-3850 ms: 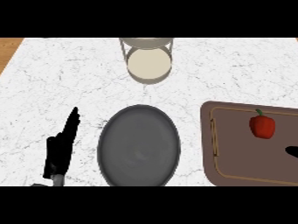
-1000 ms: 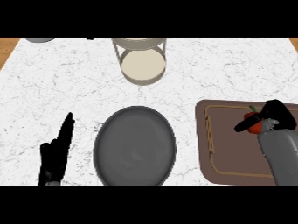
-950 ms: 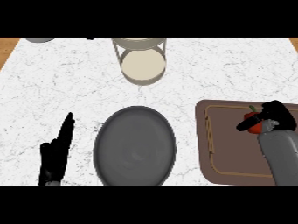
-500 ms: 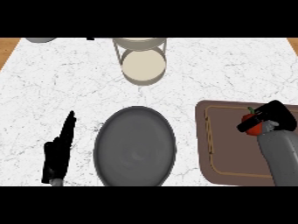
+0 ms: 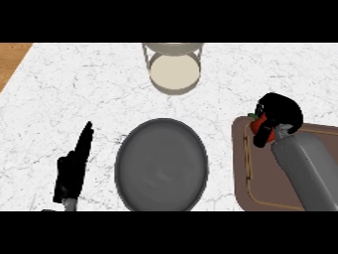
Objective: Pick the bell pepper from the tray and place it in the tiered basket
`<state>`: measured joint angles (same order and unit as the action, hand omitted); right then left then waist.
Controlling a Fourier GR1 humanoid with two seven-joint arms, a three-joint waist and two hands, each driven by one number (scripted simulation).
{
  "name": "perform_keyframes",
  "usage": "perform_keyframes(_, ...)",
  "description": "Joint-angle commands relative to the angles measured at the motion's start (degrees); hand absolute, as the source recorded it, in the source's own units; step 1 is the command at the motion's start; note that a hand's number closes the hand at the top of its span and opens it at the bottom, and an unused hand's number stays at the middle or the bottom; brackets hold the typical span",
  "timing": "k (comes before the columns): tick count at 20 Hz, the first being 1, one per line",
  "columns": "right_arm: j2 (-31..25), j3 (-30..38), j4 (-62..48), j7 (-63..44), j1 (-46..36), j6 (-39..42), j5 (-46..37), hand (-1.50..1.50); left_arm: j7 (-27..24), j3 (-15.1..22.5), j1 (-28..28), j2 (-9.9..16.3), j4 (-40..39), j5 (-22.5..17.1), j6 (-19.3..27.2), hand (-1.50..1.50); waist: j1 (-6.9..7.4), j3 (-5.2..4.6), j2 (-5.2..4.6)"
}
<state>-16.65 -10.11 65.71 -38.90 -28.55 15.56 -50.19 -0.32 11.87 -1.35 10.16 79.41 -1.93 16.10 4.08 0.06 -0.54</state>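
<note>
The red bell pepper (image 5: 254,126) is held above the far left corner of the brown rectangular tray (image 5: 242,168), mostly hidden by the black right hand (image 5: 277,115), whose fingers curl around it. Left of the tray lies a grey round plate (image 5: 162,164), and beyond it — near the counter's far edge — stands the cream tiered basket (image 5: 174,69). The left hand (image 5: 74,166) rests at the lower left of the white marble counter (image 5: 69,89), fingers straight.

Red bell pepper (image 5: 255,125): mostly hidden by the black right hand (image 5: 280,115) curled round it; only a red sliver and a trace of green stem show at the hand's left. Brown rectangular tray (image 5: 245,163): its right part is covered by the grey right forearm (image 5: 312,173). Round beige tiered basket (image 5: 174,73): its far rim is cut off.
</note>
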Motion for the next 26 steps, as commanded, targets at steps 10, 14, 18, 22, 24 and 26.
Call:
perform_keyframes(10, -5.38, 11.04, -1.74, 34.72, -14.52, 5.49, 18.54, 1.5, 0.5, -1.8, -0.4, -0.12, -2.88, -1.13, -0.77, 0.0, -3.54, -0.04, 0.22)
perform_keyframes(14, -7.03, 17.0, 4.67, 33.66, -17.6, 6.53, 23.79, 1.5, 0.53, -1.76, -3.61, 0.46, -0.2, -0.41, 0.16, 0.0, -4.0, -0.05, 0.68)
perform_keyframes(18, -12.55, 19.02, 6.49, 34.95, -23.63, 10.51, 24.84, 1.5, 1.18, -1.49, -0.76, -0.75, -2.56, 0.91, 0.92, 0.0, -4.1, -0.09, 0.53)
perform_keyframes(22, -10.79, 18.9, 7.43, 29.36, -27.38, 10.89, 24.7, 1.5, 5.97, -0.38, -4.63, -0.02, 6.1, 1.64, 1.23, 0.0, -3.53, -0.06, 0.63)
perform_keyframes(24, -11.71, 18.78, 4.88, 30.89, -29.39, 10.06, 23.34, 1.5, 1.38, -3.09, -4.73, 0.69, 1.29, -0.67, -1.79, 0.0, -3.48, -0.09, 0.51)
perform_keyframes(26, -7.48, 17.18, 6.04, 24.76, -33.43, 9.31, 23.47, 1.5, 0.74, -2.81, -3.19, -0.45, -0.09, -0.47, -1.78, 0.0, -3.57, -0.11, 0.55)
